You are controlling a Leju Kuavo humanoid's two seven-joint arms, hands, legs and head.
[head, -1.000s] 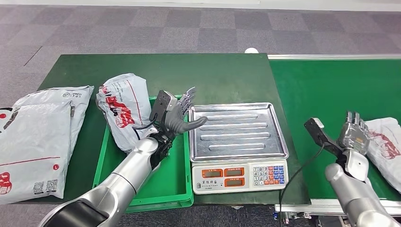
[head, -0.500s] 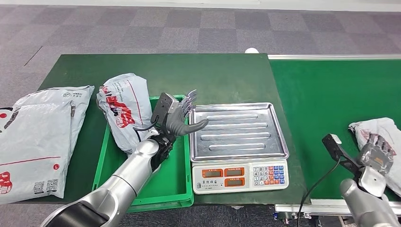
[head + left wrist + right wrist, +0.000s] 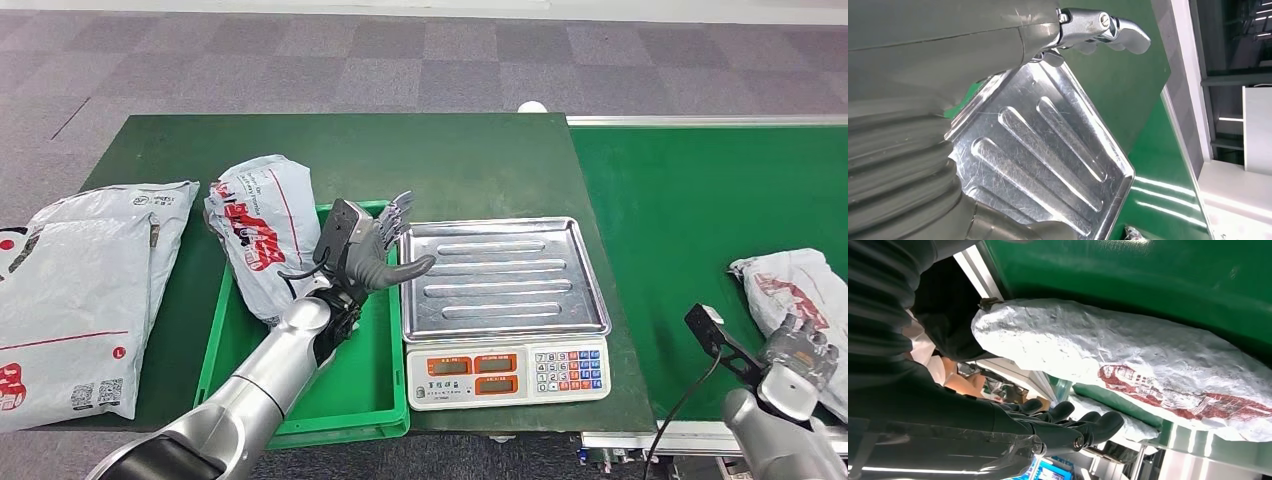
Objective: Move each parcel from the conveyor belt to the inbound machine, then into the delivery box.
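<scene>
The conveyor belt [image 3: 700, 200] fills the right of the frame; the scale's steel tray [image 3: 500, 275] sits at centre. At the lower right edge lies the parcel [image 3: 795, 290], a soft, crinkled poly bag, likely light and slippery, best gripped across its bulging middle. The right hand [image 3: 795, 345] reaches beside it, fingers apart, holding nothing. The left hand [image 3: 372, 245] hovers unclenched by the tray.

Silver arms, silver-fingered left hand [image 3: 368, 250], grey ribbed wrist covers, black wrist-camera cables
</scene>
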